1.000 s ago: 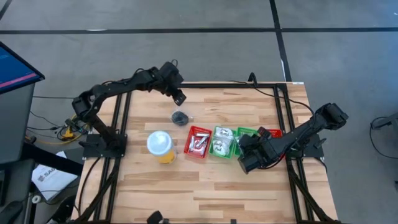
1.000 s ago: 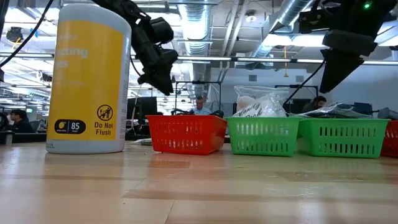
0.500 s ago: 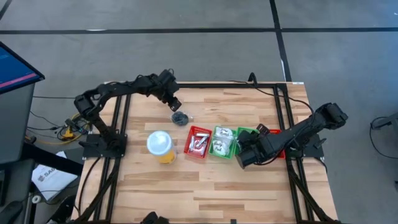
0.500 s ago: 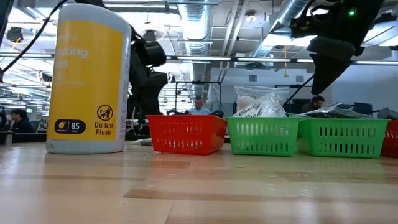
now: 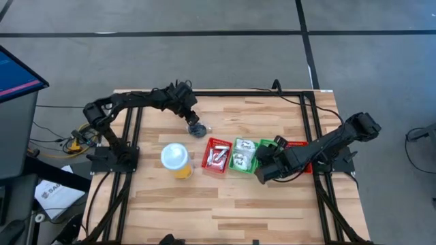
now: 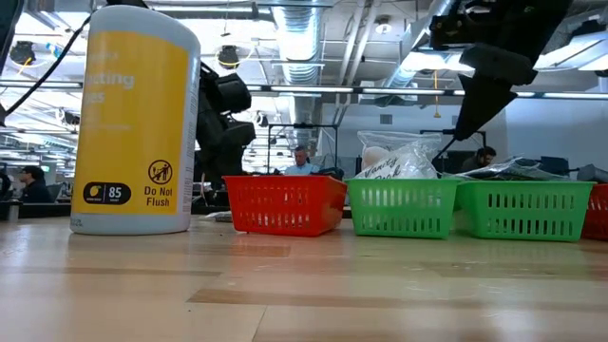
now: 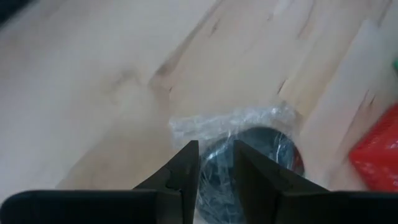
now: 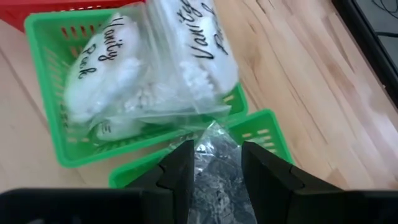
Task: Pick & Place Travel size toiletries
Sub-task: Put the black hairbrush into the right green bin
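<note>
1. The left gripper point(image 5: 193, 122) is down at the dark grey disc point(image 5: 197, 127), which lies in a clear wrapper on the surface point(image 5: 259, 204), at about 11 o'clock from the red bin point(image 5: 218, 155).
2. In the left wrist view its fingers point(image 7: 180, 177) stand a narrow gap apart, straddling the wrapped disc's point(image 7: 249, 155) near edge; whether they pinch it I cannot tell.
3. The right gripper point(image 5: 264, 170) hangs over the second green bin point(image 5: 272, 145), at 3 o'clock from the first green bin point(image 5: 243, 155).
4. In the right wrist view its fingers point(image 8: 180, 168) are partly apart with crinkled clear plastic point(image 8: 214, 165) between them; a firm grip cannot be told.
5. The white packets point(image 8: 149, 56) fill the first green bin.
6. The yellow-labelled wipes canister stands at 9 o'clock from the red bin, which holds silvery-white tubes point(image 5: 218, 154).
</note>
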You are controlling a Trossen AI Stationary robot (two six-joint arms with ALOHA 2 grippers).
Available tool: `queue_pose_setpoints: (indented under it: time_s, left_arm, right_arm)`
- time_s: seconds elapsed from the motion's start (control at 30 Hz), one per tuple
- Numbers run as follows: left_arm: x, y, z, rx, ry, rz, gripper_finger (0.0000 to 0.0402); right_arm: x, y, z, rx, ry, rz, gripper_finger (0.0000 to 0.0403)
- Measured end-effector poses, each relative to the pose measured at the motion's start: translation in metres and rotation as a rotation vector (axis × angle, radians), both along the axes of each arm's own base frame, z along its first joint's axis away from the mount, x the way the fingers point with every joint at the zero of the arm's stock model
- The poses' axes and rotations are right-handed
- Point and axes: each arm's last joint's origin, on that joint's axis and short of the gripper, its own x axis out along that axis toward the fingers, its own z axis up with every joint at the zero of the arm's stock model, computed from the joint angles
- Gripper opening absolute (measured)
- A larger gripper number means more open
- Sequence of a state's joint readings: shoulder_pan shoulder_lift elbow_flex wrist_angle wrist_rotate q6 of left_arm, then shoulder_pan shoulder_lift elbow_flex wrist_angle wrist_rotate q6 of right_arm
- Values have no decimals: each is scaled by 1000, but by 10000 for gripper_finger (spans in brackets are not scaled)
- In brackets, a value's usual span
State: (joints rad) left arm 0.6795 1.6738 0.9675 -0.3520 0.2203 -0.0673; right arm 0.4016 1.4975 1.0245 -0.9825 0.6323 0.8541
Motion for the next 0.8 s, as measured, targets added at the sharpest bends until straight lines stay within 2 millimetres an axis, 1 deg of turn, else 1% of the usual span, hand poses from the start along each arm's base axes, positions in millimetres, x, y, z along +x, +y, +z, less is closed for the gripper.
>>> queue_pose_setpoints:
  time_s: [0.17, 0.3, 0.43, 0.7, 0.8]
  left_arm:
    - [4, 1, -23, -42, 61, 10, 90]
    - [7, 4, -40, -70, 92, 18, 90]
    - [9, 6, -43, -47, 99, 27, 90]
    - [9, 6, -40, -21, 95, 34, 90]
    - [13, 4, -44, -22, 92, 21, 90]
  right_arm:
    - [1, -5, 0, -1, 2, -19, 123]
    - [1, -5, 0, -1, 4, -19, 123]
    - [1, -5, 0, 1, 5, -18, 123]
    - [1, -5, 0, 1, 5, -18, 123]
    - [1, -5, 0, 1, 5, -18, 123]
